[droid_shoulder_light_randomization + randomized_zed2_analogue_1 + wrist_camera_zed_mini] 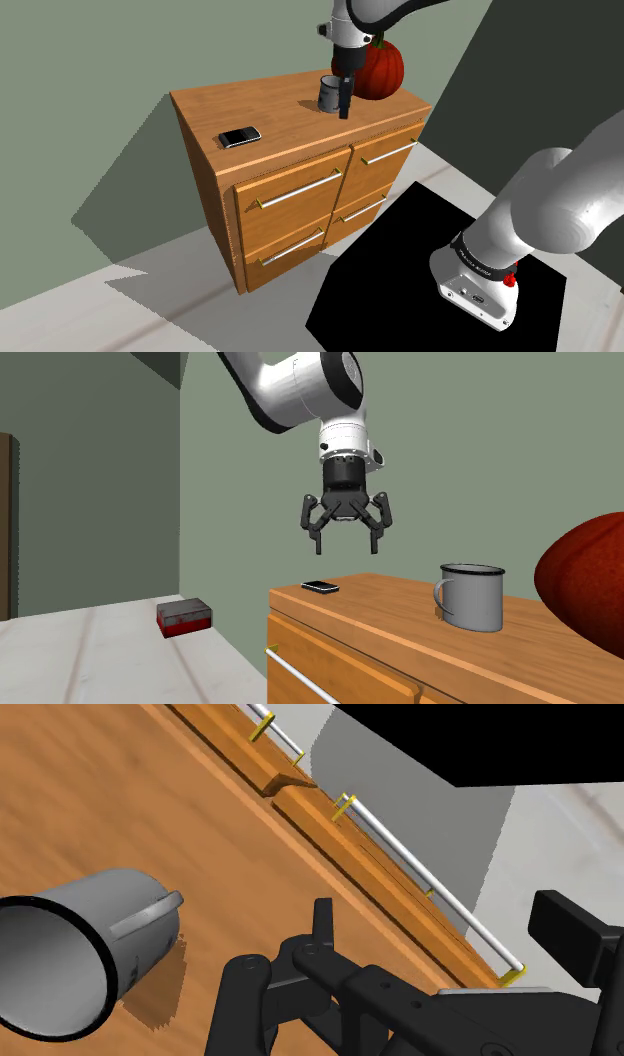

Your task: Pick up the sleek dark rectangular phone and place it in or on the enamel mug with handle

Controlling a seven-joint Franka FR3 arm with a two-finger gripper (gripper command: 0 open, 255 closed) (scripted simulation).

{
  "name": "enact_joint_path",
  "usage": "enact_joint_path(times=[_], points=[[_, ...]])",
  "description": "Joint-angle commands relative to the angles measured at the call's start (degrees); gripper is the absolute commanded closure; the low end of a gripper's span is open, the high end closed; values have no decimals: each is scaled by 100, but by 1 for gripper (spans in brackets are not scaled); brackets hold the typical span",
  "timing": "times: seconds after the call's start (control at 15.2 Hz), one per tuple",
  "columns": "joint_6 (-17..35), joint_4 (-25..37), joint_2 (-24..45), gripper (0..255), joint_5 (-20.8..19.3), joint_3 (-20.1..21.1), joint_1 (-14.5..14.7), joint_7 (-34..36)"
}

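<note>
My gripper (347, 545) hangs spread and empty near the mug (328, 93), while the phone (239, 136) lies flat on the dresser (270, 100), well toward the shoulder view's left, lengthwise along the front edge.

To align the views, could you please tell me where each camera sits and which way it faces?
Shoulder view: high beside the stand, looking down on the dresser; arm shows.
Second exterior view: low, across the dresser top; open gripper shows.
Wrist view: on the hand, facing the mug; fingers show.
All share the mug.
</note>
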Motion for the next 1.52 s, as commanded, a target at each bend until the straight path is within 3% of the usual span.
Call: enact_joint_path(times=[0.0,0.59,1.19,1.45], points=[[205,231,358,0,42,28,64,-217],[745,1622,1983,0,199,266,309,-1110],[843,3352,3538,0,207,623,577,-1875],[1099,3212,3655,0,187,615,584,-1862]])
